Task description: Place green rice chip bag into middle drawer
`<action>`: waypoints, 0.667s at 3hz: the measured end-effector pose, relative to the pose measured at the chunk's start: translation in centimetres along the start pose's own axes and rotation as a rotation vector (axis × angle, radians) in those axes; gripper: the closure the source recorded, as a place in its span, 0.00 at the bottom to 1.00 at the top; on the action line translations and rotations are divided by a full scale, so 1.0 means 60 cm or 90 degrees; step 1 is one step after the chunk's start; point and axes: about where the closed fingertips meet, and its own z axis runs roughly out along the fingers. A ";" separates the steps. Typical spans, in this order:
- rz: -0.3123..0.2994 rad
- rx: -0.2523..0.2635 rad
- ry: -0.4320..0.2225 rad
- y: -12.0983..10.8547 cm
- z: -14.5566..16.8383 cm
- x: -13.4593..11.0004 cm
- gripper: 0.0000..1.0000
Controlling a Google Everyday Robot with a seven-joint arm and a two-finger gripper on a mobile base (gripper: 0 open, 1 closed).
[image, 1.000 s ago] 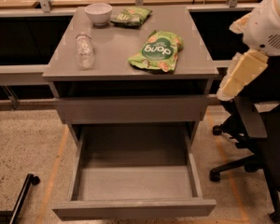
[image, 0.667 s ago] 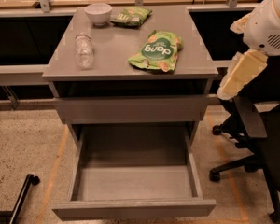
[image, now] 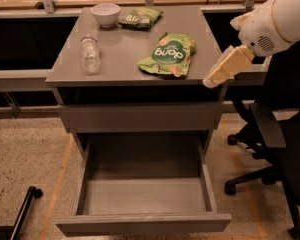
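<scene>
The green rice chip bag (image: 168,54) lies flat on the grey cabinet top (image: 125,59), right of centre, near the front edge. The middle drawer (image: 145,196) is pulled wide open below, and its flat grey floor is bare. My gripper (image: 211,81), cream-coloured, hangs at the cabinet's front right corner. It points down and left, and is a short way right of the bag and not touching it. It holds nothing that I can see.
A white bowl (image: 105,14) and a smaller olive-green bag (image: 140,17) sit at the back of the top. A clear plastic bottle (image: 90,54) lies at the left. The shallow upper drawer front (image: 140,116) is shut. A black office chair (image: 277,134) stands close on the right.
My gripper has moved left, from beside the cabinet's right side to its front right corner, closer to the bag. Nothing else has moved.
</scene>
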 end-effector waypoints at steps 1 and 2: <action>0.058 -0.006 -0.080 -0.063 0.079 -0.030 0.00; 0.064 -0.010 -0.083 -0.068 0.091 -0.023 0.00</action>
